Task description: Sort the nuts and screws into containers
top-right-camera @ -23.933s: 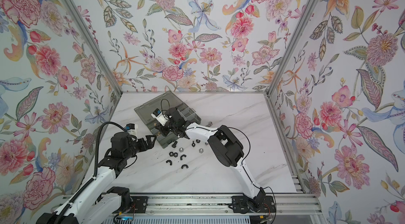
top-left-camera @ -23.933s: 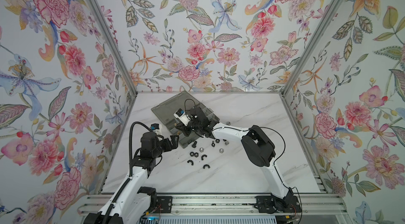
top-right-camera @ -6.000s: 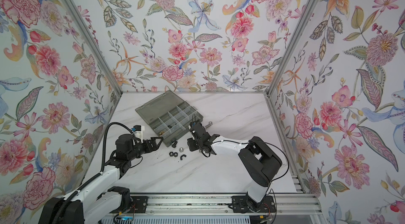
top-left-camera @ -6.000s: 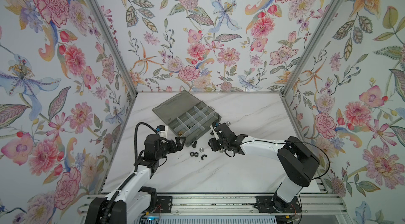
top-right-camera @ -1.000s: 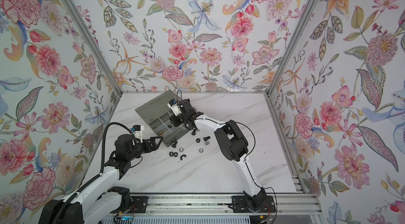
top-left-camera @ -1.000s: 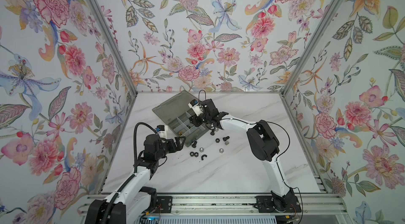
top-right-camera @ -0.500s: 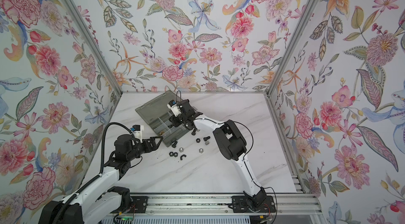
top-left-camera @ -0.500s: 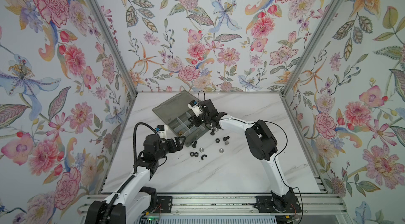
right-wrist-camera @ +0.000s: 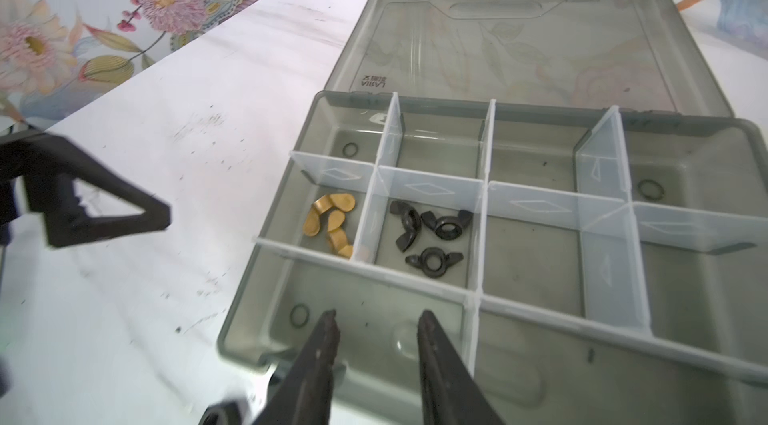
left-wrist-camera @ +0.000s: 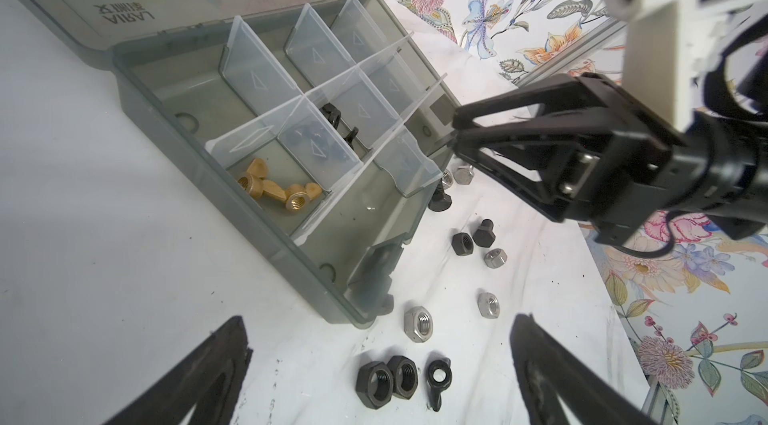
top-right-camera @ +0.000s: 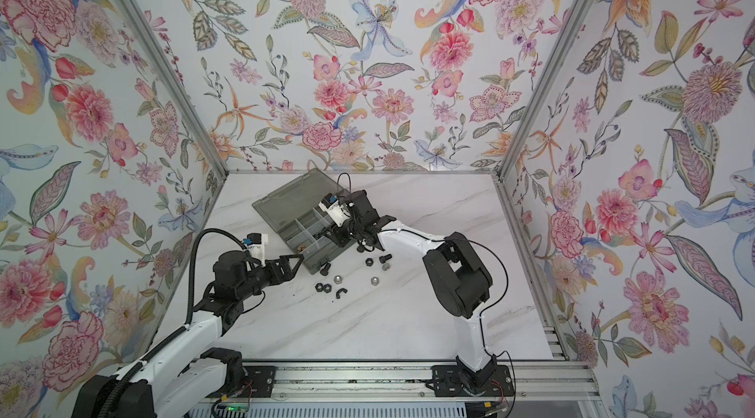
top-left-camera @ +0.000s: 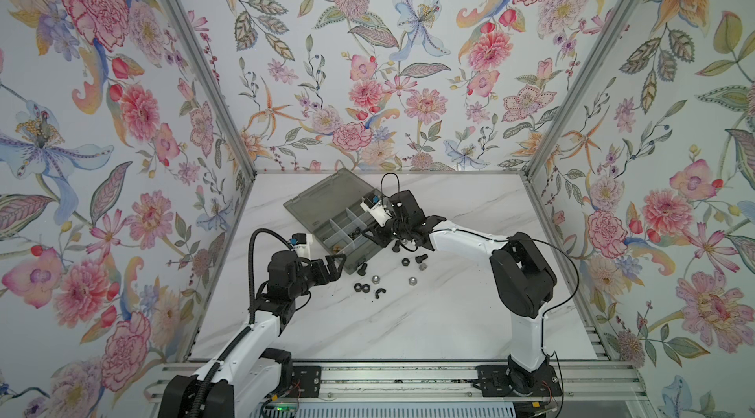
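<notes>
The right pincer (right-wrist-camera: 376, 317) sits narrowly parted and empty over the organizer box (right-wrist-camera: 245, 310), drop-off pose I reckon; left pincer (left-wrist-camera: 379, 319) gapes wide beside the loose nuts (left-wrist-camera: 417, 323), ready to grab.

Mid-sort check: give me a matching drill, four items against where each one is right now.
Items
1. brass wing nuts
2. black wing nuts
3. silver nuts
4. right tool

Places
A. loose on the table
B. above an empty compartment
C. in a compartment against the side wall of the box
D. in a compartment with dividers all round

Pairs: 1-C, 2-D, 3-A, 4-B
</notes>
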